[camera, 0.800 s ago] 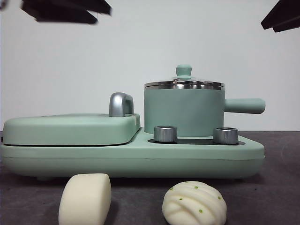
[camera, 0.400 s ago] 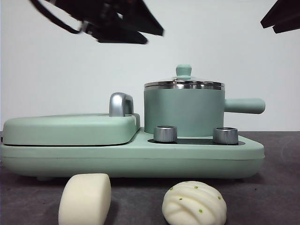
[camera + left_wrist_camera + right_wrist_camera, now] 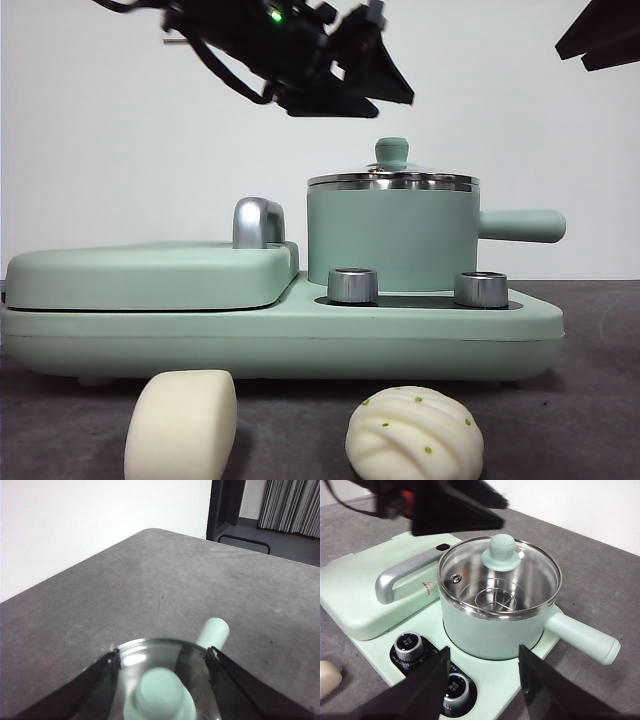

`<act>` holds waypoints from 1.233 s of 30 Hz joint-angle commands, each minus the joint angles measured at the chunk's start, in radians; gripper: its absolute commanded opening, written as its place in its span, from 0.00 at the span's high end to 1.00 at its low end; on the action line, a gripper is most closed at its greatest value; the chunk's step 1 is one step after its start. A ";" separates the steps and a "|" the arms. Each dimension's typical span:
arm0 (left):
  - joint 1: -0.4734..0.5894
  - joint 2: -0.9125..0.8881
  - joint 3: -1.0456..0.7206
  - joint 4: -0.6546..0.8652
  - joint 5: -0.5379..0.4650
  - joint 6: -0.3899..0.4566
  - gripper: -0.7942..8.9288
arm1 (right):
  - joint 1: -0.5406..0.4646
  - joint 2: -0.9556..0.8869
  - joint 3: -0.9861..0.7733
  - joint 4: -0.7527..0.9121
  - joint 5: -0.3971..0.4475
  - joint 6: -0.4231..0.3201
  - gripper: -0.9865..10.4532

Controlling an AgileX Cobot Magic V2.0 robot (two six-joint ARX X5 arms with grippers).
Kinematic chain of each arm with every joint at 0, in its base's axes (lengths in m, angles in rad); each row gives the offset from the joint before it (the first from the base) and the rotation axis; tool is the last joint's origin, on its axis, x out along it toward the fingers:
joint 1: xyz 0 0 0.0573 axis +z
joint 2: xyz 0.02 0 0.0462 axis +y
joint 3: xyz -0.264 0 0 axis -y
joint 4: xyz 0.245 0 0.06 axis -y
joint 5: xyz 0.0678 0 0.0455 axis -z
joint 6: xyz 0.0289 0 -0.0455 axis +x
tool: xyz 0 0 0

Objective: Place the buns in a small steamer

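Left wrist view: left pincer (image 3: 162, 655) open wide above the lid knob (image 3: 159, 696); next, grip it, lift the lid; buns (image 3: 181, 425) wait.

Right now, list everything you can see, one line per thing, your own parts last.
Smooth bun: one, white, on the table in front of the appliance, under the griddle side.
Pleated bun: one, white with green flecks, on the table below the dials.
Small steamer: one, mint green, on the appliance, handle out to the side.
Glass lid: one, green knob, on the steamer.
Griddle cover: one, mint green, chrome handle, closed, beside the steamer.
Dials: two, silver, in front of the steamer.
Table: dark grey.
Left gripper: black, above the lid knob, jaws open.
Right gripper: black, raised, jaws open.
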 commanded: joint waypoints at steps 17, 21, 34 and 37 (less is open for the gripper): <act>-0.018 0.087 0.064 -0.111 -0.008 0.059 0.63 | 0.005 0.003 0.015 0.010 0.000 0.010 0.72; -0.018 0.087 0.064 -0.110 -0.026 0.059 0.63 | 0.005 0.003 0.015 0.010 0.000 0.010 0.72; -0.018 0.088 0.064 -0.088 -0.026 0.059 0.91 | 0.005 0.003 0.015 0.010 0.000 0.010 0.72; -0.018 0.088 0.064 -0.089 -0.026 0.054 0.91 | 0.005 0.003 0.015 0.010 0.000 0.010 0.72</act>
